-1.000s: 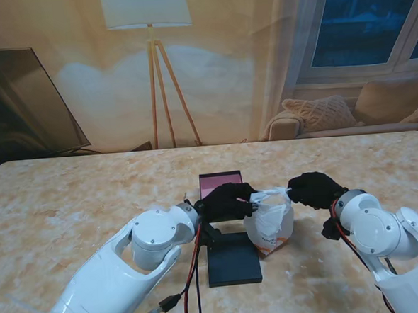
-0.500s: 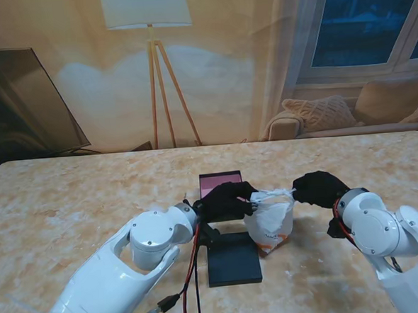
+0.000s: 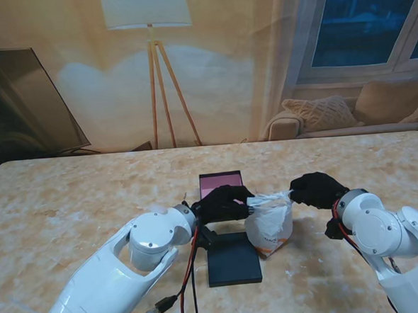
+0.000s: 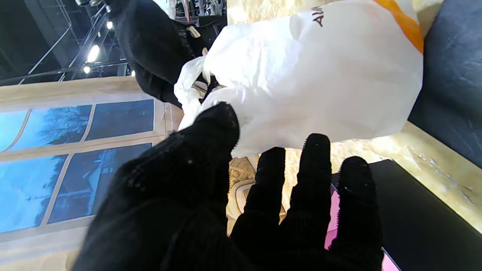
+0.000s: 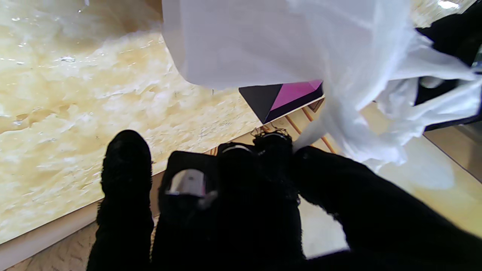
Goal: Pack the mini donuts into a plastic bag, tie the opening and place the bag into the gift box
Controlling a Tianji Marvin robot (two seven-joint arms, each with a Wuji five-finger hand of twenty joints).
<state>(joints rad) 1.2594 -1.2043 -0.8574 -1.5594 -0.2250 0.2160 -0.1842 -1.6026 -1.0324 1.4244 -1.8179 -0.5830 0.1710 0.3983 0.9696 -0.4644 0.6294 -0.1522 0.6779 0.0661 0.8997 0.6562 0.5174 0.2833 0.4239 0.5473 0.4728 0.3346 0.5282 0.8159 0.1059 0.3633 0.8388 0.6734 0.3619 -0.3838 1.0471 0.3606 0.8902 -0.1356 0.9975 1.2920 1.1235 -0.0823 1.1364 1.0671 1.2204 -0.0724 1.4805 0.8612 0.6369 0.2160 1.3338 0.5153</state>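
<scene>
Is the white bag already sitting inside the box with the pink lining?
No. The white bag is held between both hands beside the open box, partly over the dark lid.

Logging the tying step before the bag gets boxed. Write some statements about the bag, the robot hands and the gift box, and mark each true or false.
1. Both robot hands, left and right, grip the top of the white plastic bag. True.
2. The bag sits inside the gift box. False: it stands on the table, to the right of the box's black lid.
3. The gift box has a pink interior. True.
4. The black lid covers the box. False: it lies flat, nearer to me than the box.
</scene>
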